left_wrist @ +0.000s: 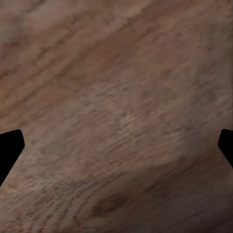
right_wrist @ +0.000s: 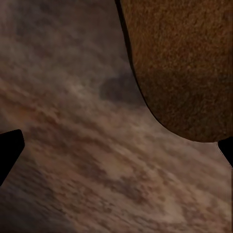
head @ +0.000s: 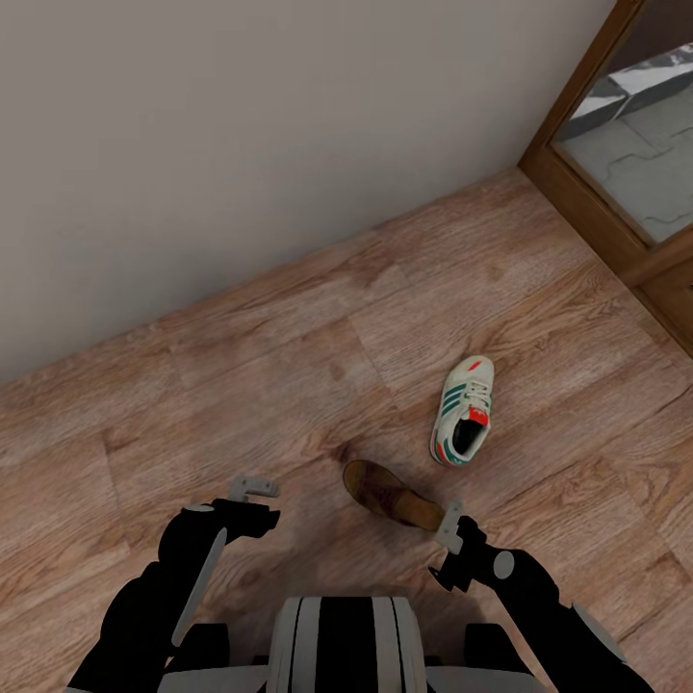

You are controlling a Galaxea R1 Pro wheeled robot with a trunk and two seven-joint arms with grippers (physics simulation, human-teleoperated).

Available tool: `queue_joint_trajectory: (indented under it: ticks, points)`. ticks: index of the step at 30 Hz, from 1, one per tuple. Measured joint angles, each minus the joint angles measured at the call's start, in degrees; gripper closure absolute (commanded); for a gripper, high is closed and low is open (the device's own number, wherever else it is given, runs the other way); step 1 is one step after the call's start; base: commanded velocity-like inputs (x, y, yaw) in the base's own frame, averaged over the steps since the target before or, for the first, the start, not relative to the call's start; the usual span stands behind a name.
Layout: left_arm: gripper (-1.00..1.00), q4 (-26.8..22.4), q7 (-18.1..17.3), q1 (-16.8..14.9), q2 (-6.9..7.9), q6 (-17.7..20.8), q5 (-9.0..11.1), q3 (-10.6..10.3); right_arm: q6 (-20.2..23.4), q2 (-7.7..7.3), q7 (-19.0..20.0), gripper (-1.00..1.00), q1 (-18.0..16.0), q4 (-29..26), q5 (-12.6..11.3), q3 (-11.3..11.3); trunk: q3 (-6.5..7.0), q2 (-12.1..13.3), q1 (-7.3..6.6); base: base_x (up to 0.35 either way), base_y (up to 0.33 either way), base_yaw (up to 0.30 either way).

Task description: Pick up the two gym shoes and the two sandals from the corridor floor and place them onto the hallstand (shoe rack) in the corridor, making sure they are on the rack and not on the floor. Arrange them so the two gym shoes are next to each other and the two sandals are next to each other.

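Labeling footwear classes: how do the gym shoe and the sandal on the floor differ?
The gym shoe is white with green stripes and red accents; the sandal is plain brown. The gym shoe lies farther from the robot, the sandal beside the right end effector. Both rest on the wood floor.

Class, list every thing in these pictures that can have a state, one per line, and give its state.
White gym shoe with green stripes: upright on its sole, on the wood-plank floor, not held.
Reddish-brown leather sandal: flat on the floor, beside the right gripper, not held.
Left gripper: open, empty, above bare floor.
Right gripper: open, empty.
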Motion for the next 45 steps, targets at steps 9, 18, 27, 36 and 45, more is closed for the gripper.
queue_joint_trajectory:
  ticks: [9,18,27,36,45]
  points:
    - [-1.0,0.0,0.04,0.0,0.0,0.02,-0.06,-0.02,0.0,-0.01,0.0,-1.0,0.0,0.02,0.01,-0.01,0.0,0.0,0.0,0.085,-0.042,0.0]
    - [-1.0,0.0,0.04,0.0,0.0,-0.03,-0.07,-0.02,0.0,-0.01,0.0,-1.0,0.0,0.01,0.0,-0.01,0.0,0.0,0.0,0.007,-0.003,0.0]
    - [-1.0,0.0,-0.03,0.0,0.05,-0.06,0.12,-0.05,0.0,-0.01,0.0,-1.0,0.0,0.04,0.03,0.0,0.0,0.0,0.0,0.006,0.001,0.0]
    - [-1.0,0.0,0.02,0.0,0.05,-0.07,0.12,-0.1,0.0,-0.01,0.01,-1.0,0.0,0.04,0.06,0.01,0.0,0.0,0.0,0.187,0.062,0.0]
    - [-1.0,0.0,0.03,0.02,0.03,-0.07,0.1,-0.18,0.01,-0.01,0.06,-1.0,0.0,0.01,0.05,0.02,0.0,0.0,0.0,0.043,0.011,0.0]
